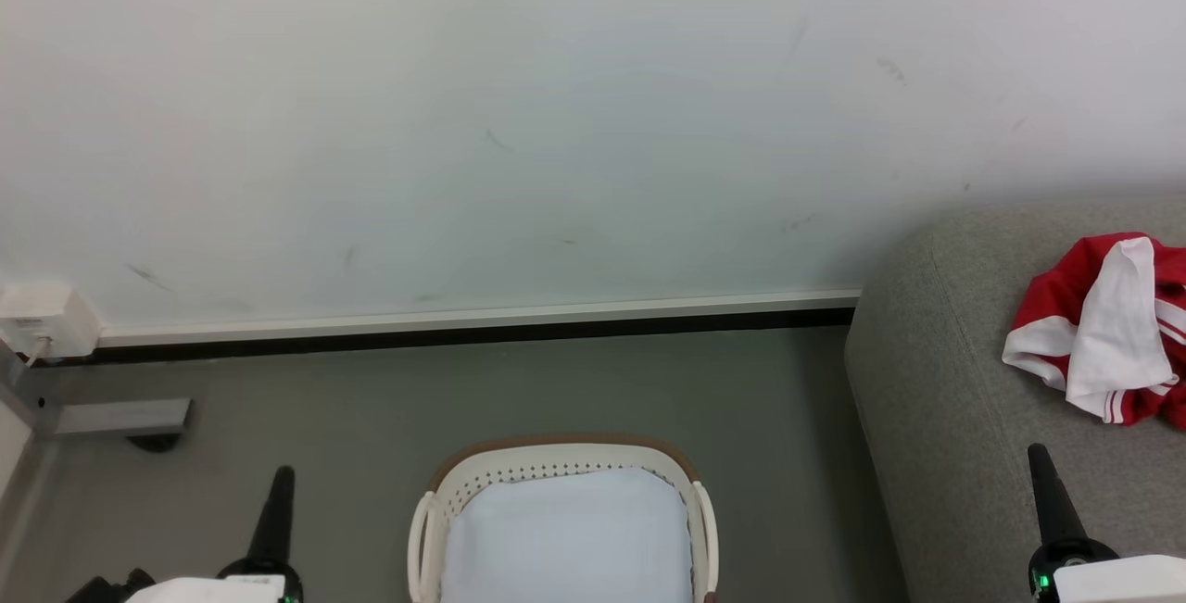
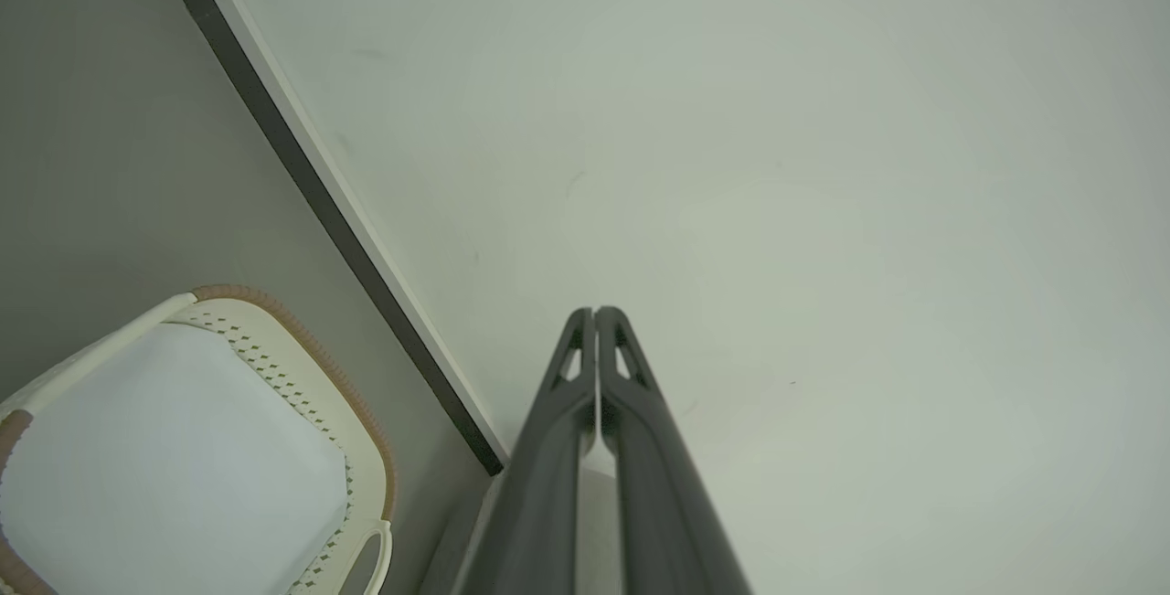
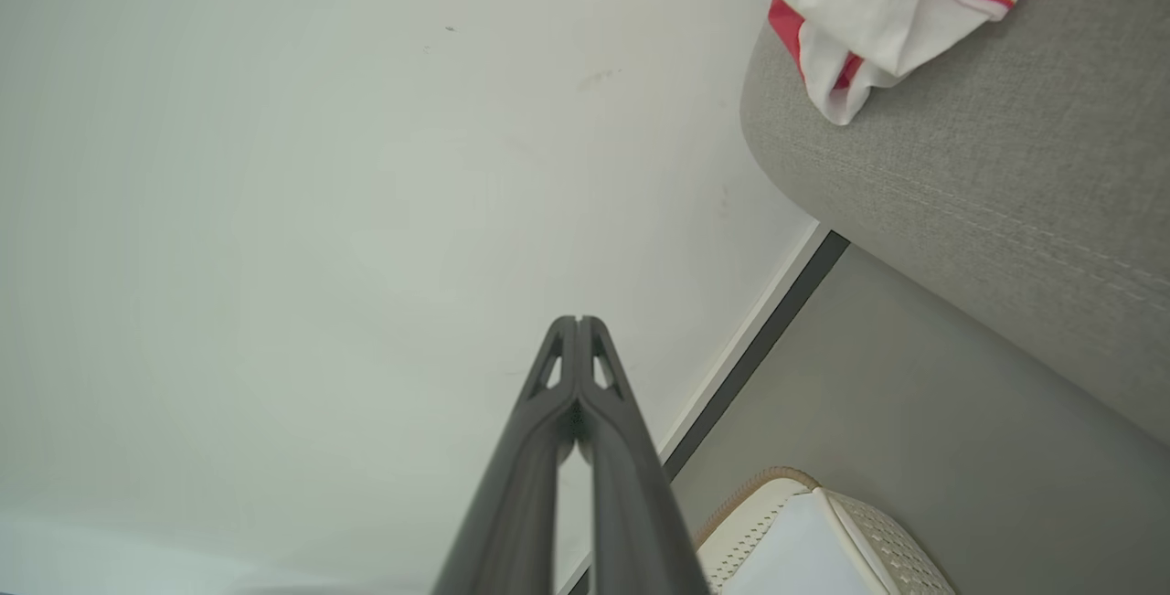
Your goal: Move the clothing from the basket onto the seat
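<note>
Both grippers clenched on nothing; the clothing [image 1: 1103, 334] at three o'clock sits near the seat [image 1: 936, 399] edge and could slip off

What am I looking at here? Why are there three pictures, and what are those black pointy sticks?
These pictures come from a robot on wheels with two arms. The big picture is from a camera on its head, looking down. The black sticks are its hands, called grippers: the left gripper and the right gripper. Each is really two long fingers pressed shut together, holding nothing.

The other two pictures come from little cameras on its wrists, looking along the fingers, so you see the left gripper and the right gripper up close.

On the floor by the wall sits a white laundry basket with a brown rim. I can see its pale bottom and no clothes in it. The red and white clothing lies crumpled on the grey sofa.
</note>
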Robot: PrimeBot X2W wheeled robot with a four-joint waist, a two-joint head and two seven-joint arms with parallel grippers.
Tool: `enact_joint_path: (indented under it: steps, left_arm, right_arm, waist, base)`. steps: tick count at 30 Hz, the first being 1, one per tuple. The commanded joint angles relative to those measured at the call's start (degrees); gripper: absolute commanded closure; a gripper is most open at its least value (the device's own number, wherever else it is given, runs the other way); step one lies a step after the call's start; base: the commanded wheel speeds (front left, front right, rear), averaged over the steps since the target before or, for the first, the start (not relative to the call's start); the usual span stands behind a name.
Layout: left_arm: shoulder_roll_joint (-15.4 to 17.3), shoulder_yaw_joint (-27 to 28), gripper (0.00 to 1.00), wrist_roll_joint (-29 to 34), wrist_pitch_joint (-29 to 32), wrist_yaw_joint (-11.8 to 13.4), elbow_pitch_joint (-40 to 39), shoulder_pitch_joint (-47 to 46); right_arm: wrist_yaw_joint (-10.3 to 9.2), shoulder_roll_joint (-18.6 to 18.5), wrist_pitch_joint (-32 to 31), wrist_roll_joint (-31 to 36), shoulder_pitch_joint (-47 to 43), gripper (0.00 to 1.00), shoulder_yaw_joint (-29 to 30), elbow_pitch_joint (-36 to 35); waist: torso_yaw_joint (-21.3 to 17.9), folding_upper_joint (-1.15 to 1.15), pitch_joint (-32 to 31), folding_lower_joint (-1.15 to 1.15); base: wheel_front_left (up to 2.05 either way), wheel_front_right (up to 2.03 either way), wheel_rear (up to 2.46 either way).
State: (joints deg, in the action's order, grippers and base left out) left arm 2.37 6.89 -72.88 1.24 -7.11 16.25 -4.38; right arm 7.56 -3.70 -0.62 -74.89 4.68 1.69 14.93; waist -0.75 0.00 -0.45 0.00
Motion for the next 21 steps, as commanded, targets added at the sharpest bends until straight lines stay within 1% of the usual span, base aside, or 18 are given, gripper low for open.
enact_joint_path:
  steps: [1,21]
  left_arm:
    - [0.5,0.0,1.0,-1.3,0.3,-0.4,-0.6,-1.1]
    - [0.6,-0.2,1.0,-10.4,3.0,-0.4,-1.5,-1.5]
  right_arm:
    - [-0.09,-0.1,-0.4,-1.2,1.4,1.0,0.4,-0.5]
    - [-0.1,0.1,-2.9,-9.8,1.4,1.0,2.4,-0.8]
  waist:
    - [0.0,0.0,0.0,0.0]
    - [0.3,0.0,0.3,0.0]
  base:
    - [0.0,0.0,0.0]
    - [0.0,0.0,0.0]
